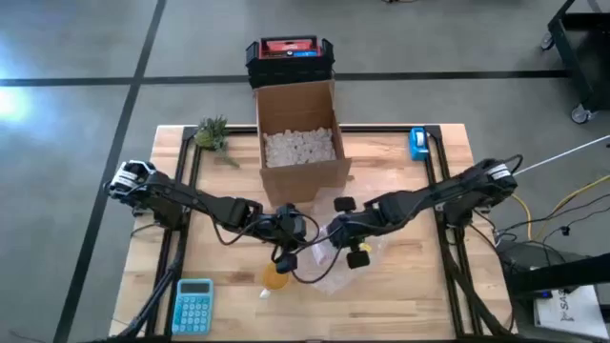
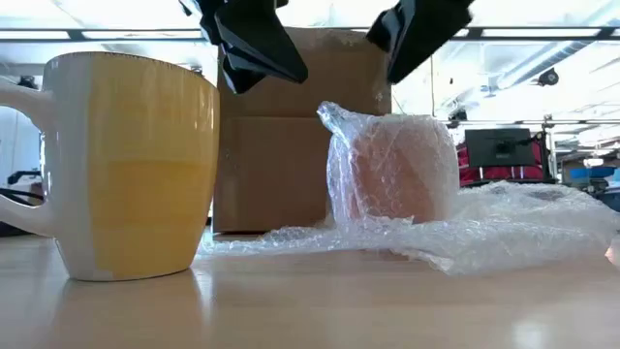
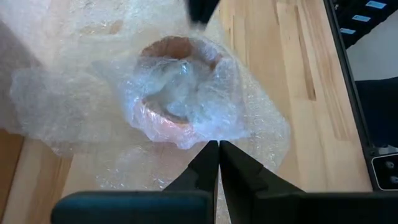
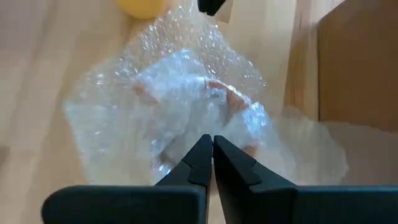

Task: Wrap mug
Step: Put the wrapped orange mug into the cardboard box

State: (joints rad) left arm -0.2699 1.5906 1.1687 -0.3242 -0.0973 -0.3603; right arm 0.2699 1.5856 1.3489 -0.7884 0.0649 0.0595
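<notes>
An open cardboard box (image 1: 297,133) of packing peanuts (image 1: 299,146) is set on the counter (image 1: 400,295). Relative to the box, a plant sprig (image 1: 213,134) is placed left, a tape dispenser (image 1: 417,143) right, a blue calculator (image 1: 193,305) at the near-left corner, a black-and-red case (image 1: 289,57) behind.

Orange mug (image 3: 166,93) blurred under bubble wrap (image 3: 74,99); yellow mug (image 4: 142,6) cut off.

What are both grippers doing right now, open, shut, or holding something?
Left gripper: shut, holding nothing, above the wrapped mug.
Right gripper: shut, holding nothing, over the bubble wrap.
</notes>
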